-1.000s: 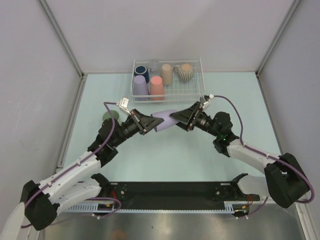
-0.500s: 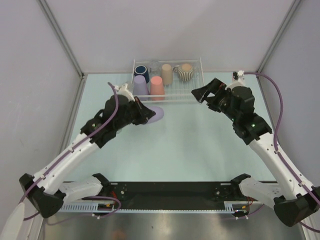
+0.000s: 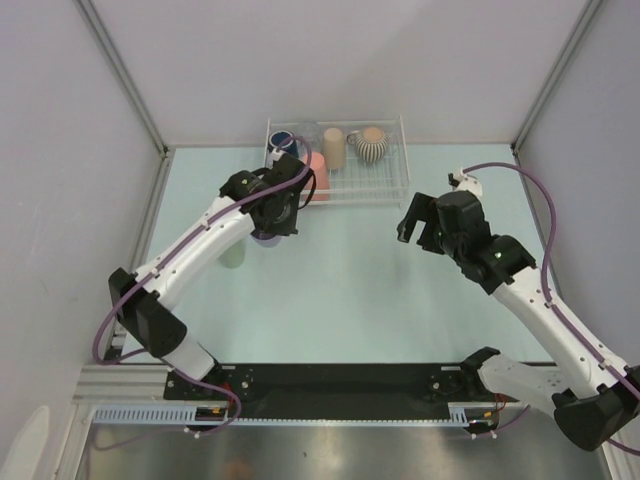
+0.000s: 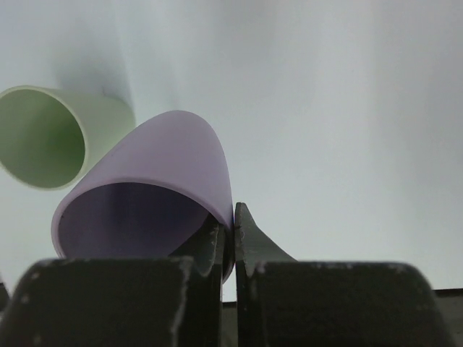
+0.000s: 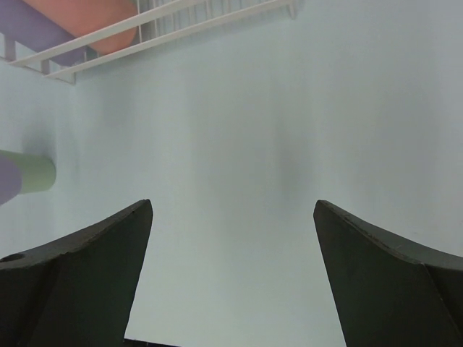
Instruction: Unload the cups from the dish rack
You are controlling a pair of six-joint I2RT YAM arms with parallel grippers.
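Grips the lavender cup (image 4: 155, 163) in the left gripper (image 4: 230, 225). Fingers pinched together on the cup's wall at the rim, one inside and one outside. Holds it tilted, mouth turned back toward the wrist camera, dark interior on show. Its base hangs above the table.

Shows the green cup (image 4: 43, 137) up and to the left of those fingers, just beyond the lavender cup, mouth also toward the camera. Just beside each other; cannot tell whether touching. From above, places the green cup on the table just left of the left gripper and a little nearer the arm bases.

Finds the rack (image 3: 380, 180) immediately beyond the left gripper, wrist level with its near left corner. Salmon cup (image 3: 319, 165) in the front row, just right of that wrist. Second lavender cup (image 5: 22, 22) beside the salmon cup, largely hidden from above by the arm, clearer from the right wrist. Back row, beyond the left gripper and running to its right: navy mug (image 3: 281, 139), clear cup (image 3: 308, 131), tan cup (image 3: 333, 148), ribbed mug (image 3: 372, 145).

Holds the right gripper (image 5: 231, 208) with fingers spread wide, clasping nothing, over bare table. Rack ahead of it and off to its left, apart from the fingers. Green cup and a sliver of the lavender cup far to its left in the wrist view.
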